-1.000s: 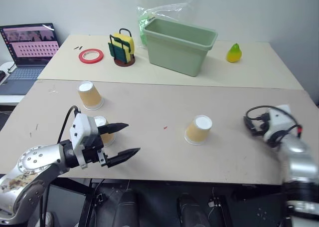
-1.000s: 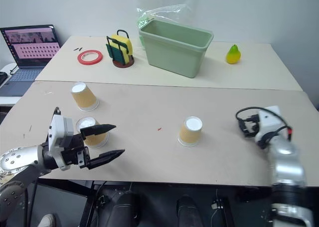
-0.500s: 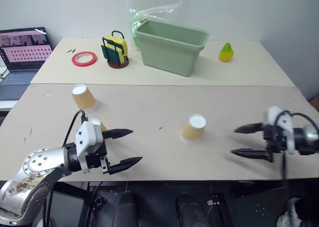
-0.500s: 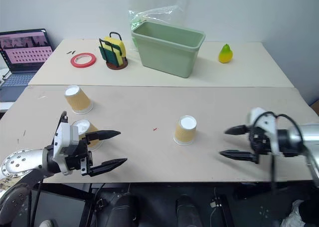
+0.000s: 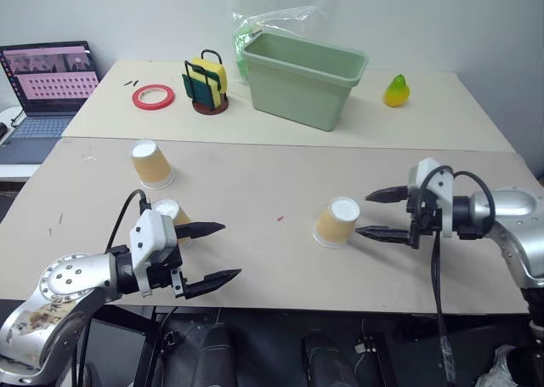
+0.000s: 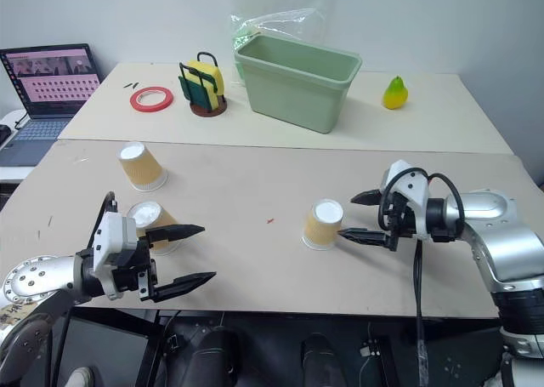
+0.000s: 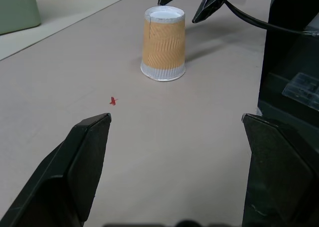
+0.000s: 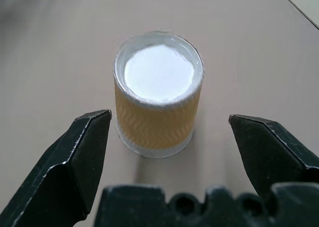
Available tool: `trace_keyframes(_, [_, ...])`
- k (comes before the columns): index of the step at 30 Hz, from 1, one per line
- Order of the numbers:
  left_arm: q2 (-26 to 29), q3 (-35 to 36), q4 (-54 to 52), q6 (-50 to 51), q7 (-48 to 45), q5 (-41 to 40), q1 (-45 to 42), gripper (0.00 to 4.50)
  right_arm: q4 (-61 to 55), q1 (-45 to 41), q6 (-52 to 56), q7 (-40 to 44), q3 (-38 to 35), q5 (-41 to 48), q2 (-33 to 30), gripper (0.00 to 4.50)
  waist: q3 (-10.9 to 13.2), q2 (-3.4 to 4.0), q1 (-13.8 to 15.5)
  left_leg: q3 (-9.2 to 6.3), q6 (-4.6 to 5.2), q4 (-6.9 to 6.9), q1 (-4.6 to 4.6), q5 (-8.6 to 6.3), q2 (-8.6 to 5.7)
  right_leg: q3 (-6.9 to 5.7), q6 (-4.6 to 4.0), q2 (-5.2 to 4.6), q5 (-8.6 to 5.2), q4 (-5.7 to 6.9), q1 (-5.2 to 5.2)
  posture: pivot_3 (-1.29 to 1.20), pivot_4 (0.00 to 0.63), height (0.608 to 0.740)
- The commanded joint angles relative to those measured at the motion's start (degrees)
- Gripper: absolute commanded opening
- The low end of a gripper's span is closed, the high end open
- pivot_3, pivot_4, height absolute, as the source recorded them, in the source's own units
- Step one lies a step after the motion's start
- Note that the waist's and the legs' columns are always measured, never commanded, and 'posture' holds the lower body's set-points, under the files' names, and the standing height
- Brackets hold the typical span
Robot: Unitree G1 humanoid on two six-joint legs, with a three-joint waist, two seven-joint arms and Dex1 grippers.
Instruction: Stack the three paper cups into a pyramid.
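The right gripper (image 6: 360, 216) stands spread, a cup (image 6: 322, 224) just ahead of its tips. Light, crushable paper: pinch its ribbed wall gently.

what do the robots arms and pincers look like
Both arms are silvery-grey metal with rounded joint housings; the left one looks scuffed and worn. Each ends in a white block at the wrist carrying a pincer, left pincer and right pincer, of two tapered, pointed black fingers. Black cables loop around each wrist.

the near beige wooden table (image 5: 255, 183) carries three upturned tan ribbed paper cups (image 5: 337, 222) and a tiny red speck (image 5: 280, 219).
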Motion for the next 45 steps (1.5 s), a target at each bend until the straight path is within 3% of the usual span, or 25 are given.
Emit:
trace_keyframes(1, [-0.30, 0.58, -0.94, -1.46, 0.01, 0.32, -0.32, 4.50, -3.68, -1.81, 0.61, 1.18, 0.52, 1.19, 0.26, 4.45, 0.00, 0.00, 0.00, 0.00, 0.00, -0.01, -0.01, 0.00, 0.00, 0.00, 0.03, 0.00, 0.01, 0.00, 0.00, 0.00, 0.150, 0.656])
trace_keyframes(4, [-0.58, 0.43, -1.11, -1.37, 0.28, 0.19, -0.43, 4.50, -3.61, -3.29, 0.72, 0.63, 2.01, 0.43, 1.34, 4.45, 0.00, 0.00, -0.02, 0.00, 0.00, -0.04, 0.00, 0.00, 0.00, -0.01, 0.34, 0.00, 0.18, 0.00, -0.01, 0.00, 0.150, 0.656])
trace_keyframes(16, [-1.56, -0.11, -0.72, -2.11, 0.15, 1.56, -0.55, 4.50, 2.33, -7.19, -1.10, 0.44, 5.46, -3.09, 5.52, 4.45, 0.00, -0.01, 0.03, 0.00, 0.00, -0.02, 0.00, 0.00, 0.00, -0.01, 0.24, 0.00, 0.14, 0.00, -0.01, 0.00, 0.150, 0.656])
trace_keyframes(22, [-1.64, -0.23, -0.66, -2.29, 0.20, 1.88, -0.64, 4.50, 2.51, -7.85, -1.88, 0.45, 5.60, -4.13, 6.60, 2.73, 0.00, 0.00, -0.01, 0.00, 0.00, -0.03, 0.00, 0.00, 0.00, -0.01, 0.33, 0.00, 0.19, 0.00, -0.01, 0.00, 0.150, 0.656])
trace_keyframes(30, [-1.52, -0.75, -0.10, -2.18, -0.15, 2.29, -1.16, 4.50, 7.15, -17.19, -1.00, 0.08, 5.57, -3.06, 11.44, 2.71, 0.01, 0.01, -0.33, 0.01, 0.00, -0.03, 0.00, 0.00, 0.00, 0.00, 0.32, 0.01, 0.20, 0.00, -0.05, 0.00, 0.150, 0.656])
trace_keyframes(36, [-1.63, -2.34, -0.27, -1.52, 0.27, 2.32, -2.75, 4.50, 21.48, -28.71, -6.41, 3.10, 13.26, -9.12, 19.72, 2.71, 0.01, 0.00, -0.46, 0.01, -0.01, -0.15, 0.04, 0.01, 0.01, -0.01, 0.30, 0.04, 0.23, 0.02, -0.04, 0.00, 0.150, 0.656])
trace_keyframes(45, [-1.85, -2.60, -0.70, -1.42, 1.51, 2.65, -2.81, 4.50, 42.06, -36.56, -14.99, 10.78, 17.11, -15.06, 24.74, 2.71, 0.03, 0.02, 0.08, 0.02, -0.03, -0.14, -0.08, 0.02, 0.01, -0.04, 0.30, 0.03, 0.24, 0.03, -0.14, 0.00, 0.150, 0.656])
